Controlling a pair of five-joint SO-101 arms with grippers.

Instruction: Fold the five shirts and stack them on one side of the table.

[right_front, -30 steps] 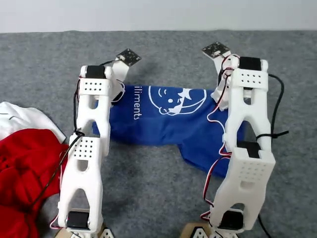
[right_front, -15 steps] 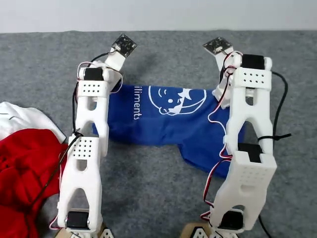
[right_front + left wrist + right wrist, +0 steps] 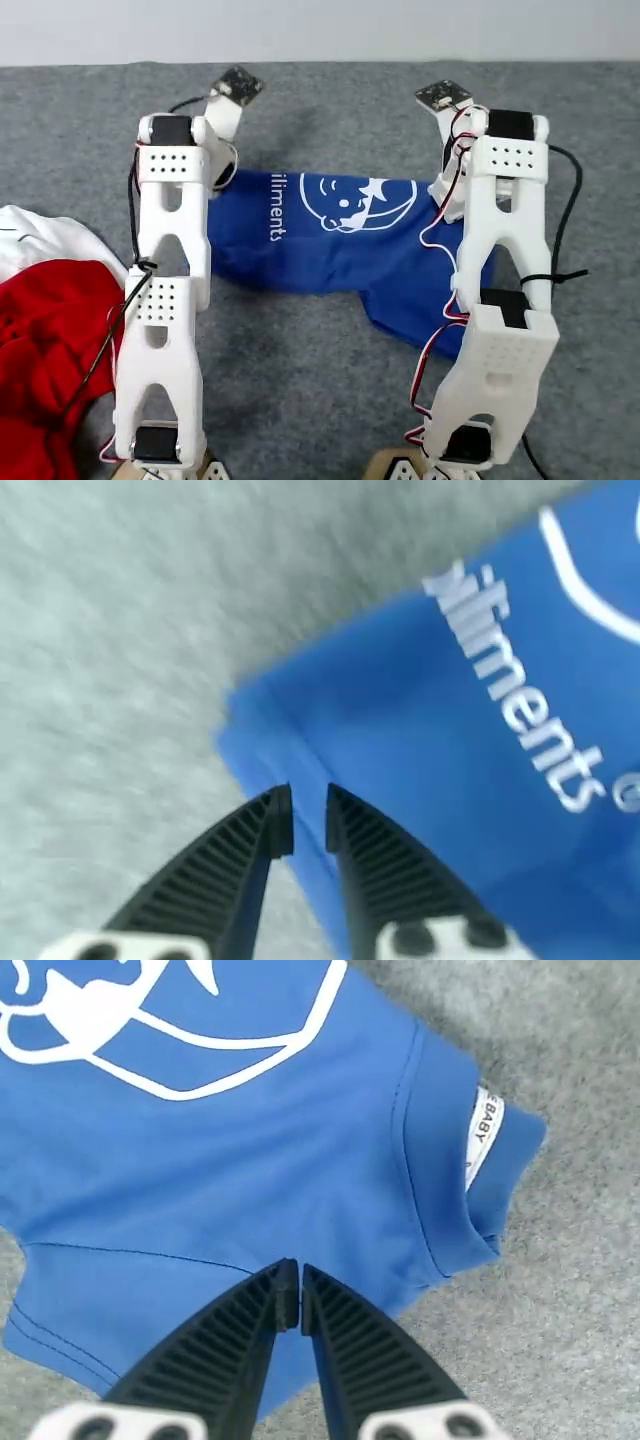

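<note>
High view: I see the blue shirt (image 3: 330,250) spread in the middle of the grey desk (image 3: 330,110), with a red shirt (image 3: 50,330) and a white shirt (image 3: 40,235) heaped at one side edge.

Left wrist view: my left end effector (image 3: 308,815) hangs over the blue shirt's edge, fingers slightly apart, gripping nothing.

Right wrist view: my right end effector (image 3: 300,1295) has its tips together over the cloth near the collar (image 3: 480,1160).

High view overhead, facing down; wrist views close over shared blue shirt (image 3: 320,255), left perhaps nearer
</note>
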